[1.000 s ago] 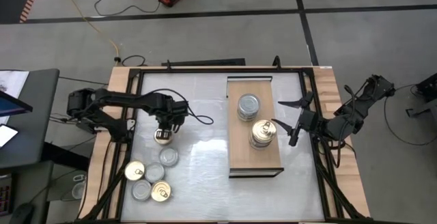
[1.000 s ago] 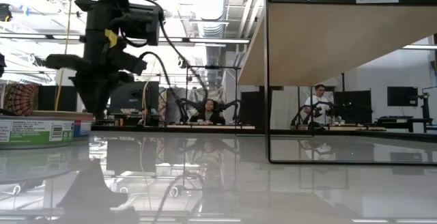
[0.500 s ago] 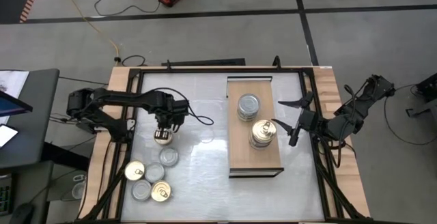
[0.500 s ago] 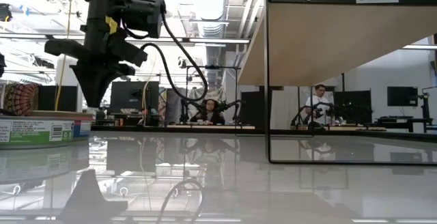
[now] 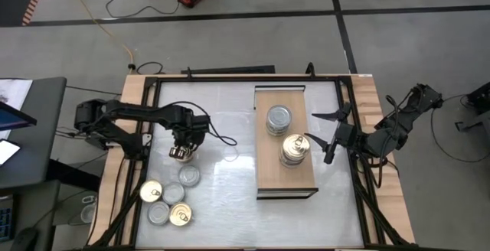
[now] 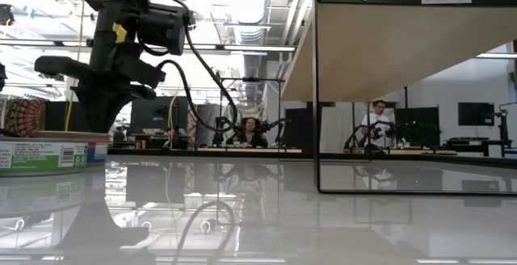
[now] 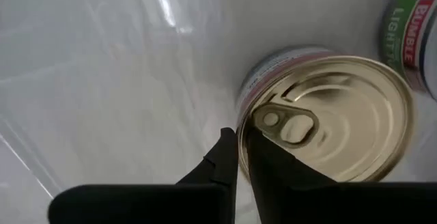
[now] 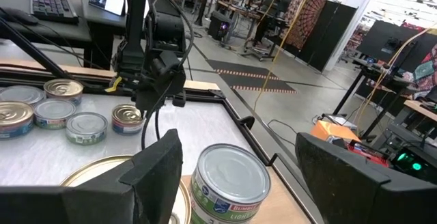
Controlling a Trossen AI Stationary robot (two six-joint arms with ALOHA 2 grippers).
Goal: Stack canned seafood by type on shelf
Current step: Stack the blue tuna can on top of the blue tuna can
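- Left tool [image 5: 181, 152]: you have just pinched it nearly shut over the gold tin [image 7: 328, 115] on the counter [image 5: 230, 182], fingers at the pull tab; hold looks thin.
- Right tool [image 5: 320, 136]: wide, empty, waiting beside the shelf [image 5: 268, 174].
- Shelf: two stacks; four tins remain on the counter.

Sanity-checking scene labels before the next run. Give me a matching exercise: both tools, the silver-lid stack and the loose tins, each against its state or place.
Things:
1. left tool
2. right tool
3. silver-lid stack
4. loose tins

States or places:
a. open, at the right edge of the shelf
b. on the tabletop, left of the shelf
c. shut at the rim of a gold-lid tin
d. on the shelf

Pairs: 1-c, 2-a, 3-d, 4-b
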